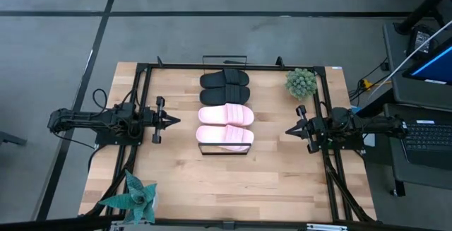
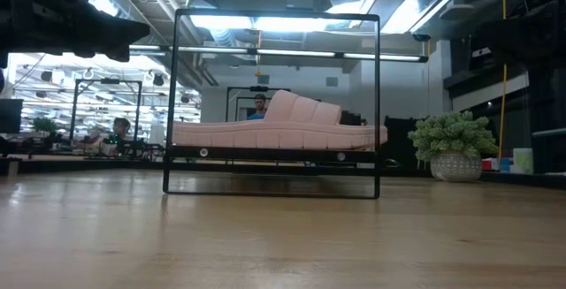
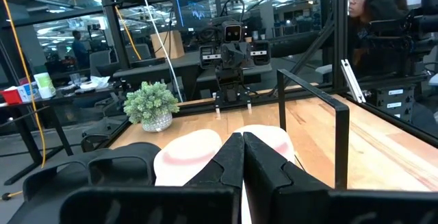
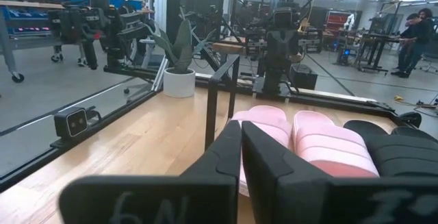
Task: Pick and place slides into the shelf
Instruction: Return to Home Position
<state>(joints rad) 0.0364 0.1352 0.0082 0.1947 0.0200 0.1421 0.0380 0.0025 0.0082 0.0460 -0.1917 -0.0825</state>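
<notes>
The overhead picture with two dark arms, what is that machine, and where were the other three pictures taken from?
It is a two-armed robot at a wooden table. The overhead camera looks straight down. Another sits at table height. The last two ride on the wrists, looking forward over each gripper. The left gripper and right gripper are both shut and hold nothing, one at each side of the shelf. On it lie two black slides and two pink slides in a row. A round green plant and a spiky plant stand near two corners.
</notes>
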